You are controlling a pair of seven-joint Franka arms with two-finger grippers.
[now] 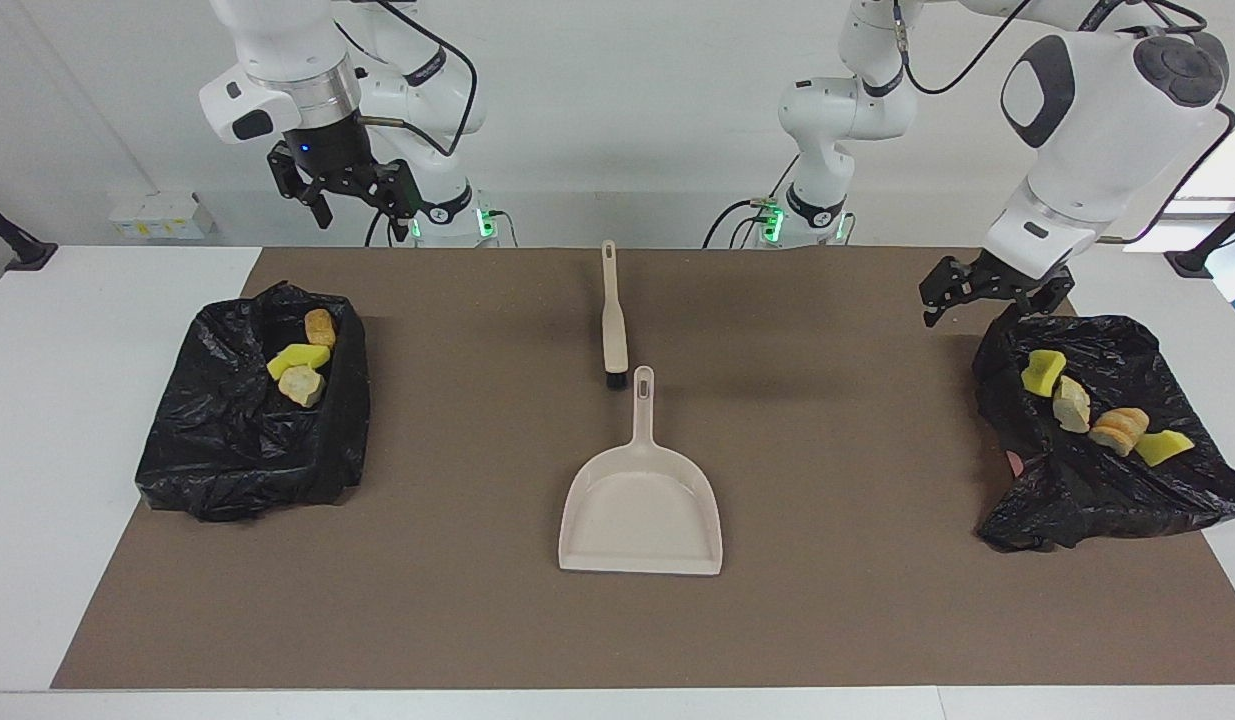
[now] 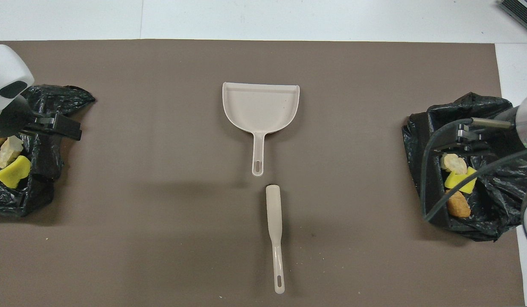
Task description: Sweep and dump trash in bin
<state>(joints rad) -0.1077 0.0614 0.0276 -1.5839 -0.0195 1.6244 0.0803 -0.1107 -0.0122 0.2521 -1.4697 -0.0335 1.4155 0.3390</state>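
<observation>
Now we judge sweeping done, trash (image 1: 1095, 412) binned | left gripper (image 1: 989, 293) wide, empty, above bin bag (image 1: 1097, 480) | right gripper (image 1: 347, 197) wide, waiting | next: park arms.

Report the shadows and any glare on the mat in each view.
Facing view: soft, blurred shadows on the mat beside the dustpan and brush; no glare. Overhead view: a faint dark band across the mat between dustpan and brush; even light, no glare.
</observation>
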